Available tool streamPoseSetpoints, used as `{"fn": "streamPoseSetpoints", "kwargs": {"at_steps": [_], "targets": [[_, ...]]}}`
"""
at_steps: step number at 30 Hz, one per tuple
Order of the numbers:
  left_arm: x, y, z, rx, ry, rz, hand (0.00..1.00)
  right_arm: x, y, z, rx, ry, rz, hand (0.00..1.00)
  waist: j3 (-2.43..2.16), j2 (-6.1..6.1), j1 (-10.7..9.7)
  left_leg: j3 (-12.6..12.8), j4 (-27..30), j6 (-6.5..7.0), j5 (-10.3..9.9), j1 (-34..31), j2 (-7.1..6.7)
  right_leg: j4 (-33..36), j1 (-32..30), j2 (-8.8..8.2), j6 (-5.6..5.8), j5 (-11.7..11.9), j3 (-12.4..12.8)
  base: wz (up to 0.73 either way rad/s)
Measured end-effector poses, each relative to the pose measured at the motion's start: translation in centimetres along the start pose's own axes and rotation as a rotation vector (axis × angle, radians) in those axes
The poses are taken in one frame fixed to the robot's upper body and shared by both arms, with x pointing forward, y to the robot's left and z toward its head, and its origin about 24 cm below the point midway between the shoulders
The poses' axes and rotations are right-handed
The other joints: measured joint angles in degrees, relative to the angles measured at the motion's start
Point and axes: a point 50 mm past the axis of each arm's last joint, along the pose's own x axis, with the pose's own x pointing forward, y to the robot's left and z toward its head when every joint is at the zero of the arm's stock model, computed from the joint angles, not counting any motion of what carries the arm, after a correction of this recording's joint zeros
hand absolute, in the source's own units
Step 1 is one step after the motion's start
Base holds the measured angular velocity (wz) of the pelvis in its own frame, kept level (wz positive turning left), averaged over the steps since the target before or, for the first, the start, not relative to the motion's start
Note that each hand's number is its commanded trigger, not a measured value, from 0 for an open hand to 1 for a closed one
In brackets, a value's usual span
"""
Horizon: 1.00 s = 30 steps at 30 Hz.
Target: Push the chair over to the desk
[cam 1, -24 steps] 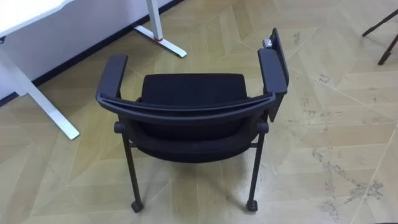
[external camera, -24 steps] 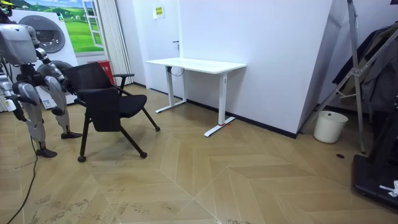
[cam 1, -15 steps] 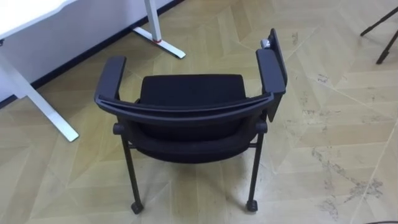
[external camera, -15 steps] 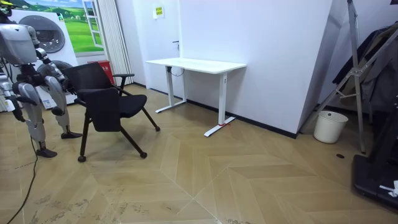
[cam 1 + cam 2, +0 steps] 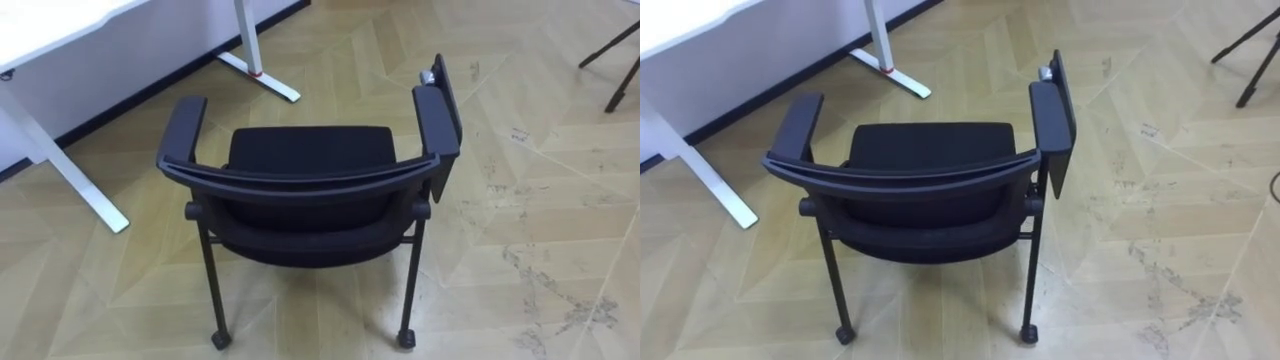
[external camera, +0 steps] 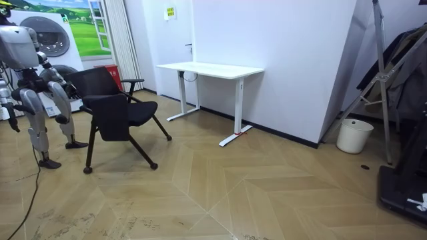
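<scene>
A black chair with armrests and castors stands right in front of me, its curved backrest toward me and its seat facing a white desk. A folded tablet arm hangs at its right armrest. In the room view I stand upright just behind the chair, at the room view's left. My right hand and left hand hang low by my sides, apart from the backrest.
The white desk with its white feet stands ahead on the left. Dark stand legs cross the floor at the far right. Behind me are a washing machine and a red object; a white bucket sits far off.
The eye view has shifted a little, so the chair sits slightly lower in it. In the room view the chair has stayed where it was.
</scene>
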Motion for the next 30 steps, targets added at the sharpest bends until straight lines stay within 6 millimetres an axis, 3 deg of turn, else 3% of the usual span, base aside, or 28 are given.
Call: {"fn": "streamPoseSetpoints", "kwargs": {"at_steps": [5, 9, 12, 15, 19, 26, 30], "targets": [[0.0, 1.0, 0.1, -0.013, -0.011, 0.096, 0.00, 0.0, -0.3, 0.1, 0.012, -0.006, -0.024, 0.00, -0.04, 0.11, 0.41, -0.07, 0.18, 0.60, -0.38, 0.85, -0.01, 0.07, 0.59, -0.08, 0.07, -0.34, 0.10, 0.00], [0.1, 2.4, 1.5, -0.037, -0.059, 0.221, 0.00, 0.1, -0.2, 0.1, 0.015, 0.008, -0.030, 0.00, -0.05, 0.22, 0.19, -0.17, 0.32, 0.61, -0.38, 1.02, -0.06, 0.85, 0.70, -0.15, 0.07, -0.34, 0.23, 0.00], [0.2, 3.2, 2.9, -0.003, -0.106, 0.284, 0.00, 0.1, -0.2, 0.0, 0.002, 0.023, -0.030, 0.00, -0.21, 0.96, -0.03, -0.37, 0.47, 0.64, -0.40, 0.96, -0.07, 0.85, 0.79, -0.17, 0.07, -0.34, 0.07, 0.03], [0.1, 3.6, 4.5, 0.049, -0.186, 0.336, 0.00, 0.1, -0.7, 0.2, 0.004, 0.017, -0.036, 0.00, -0.18, 1.93, -0.10, -0.52, 0.44, 0.82, -0.54, 0.94, -0.08, 0.83, 0.70, -0.17, 0.15, -0.41, 0.07, 0.00], [-0.6, 3.7, 7.6, 0.146, -0.358, 0.386, 0.00, 0.2, -1.5, 0.8, 0.004, -0.008, -0.035, 0.00, 0.20, 2.98, -0.61, -0.65, 0.30, 0.82, -0.54, 0.91, -0.15, 0.98, 0.91, -0.17, 0.09, -0.36, -0.10, 0.02], [-2.5, 4.7, 13.2, 0.408, -0.675, 0.511, 0.00, 0.2, -2.6, 1.7, -0.063, -0.044, -0.054, 0.00, -0.02, 4.24, -1.91, -0.84, 0.29, 0.82, -0.53, 1.07, -0.33, 0.82, 1.45, -0.19, 0.15, -0.41, 0.20, 0.03], [-3.3, 4.1, 14.9, 0.491, -0.773, 0.525, 0.00, 0.2, -2.7, 2.0, -0.058, -0.052, -0.056, 0.00, 0.11, 4.63, -2.80, -0.86, 0.29, 0.83, -0.53, 0.87, -0.36, 0.74, 1.34, -0.19, 0.15, -0.42, 0.19, 0.00]]}}
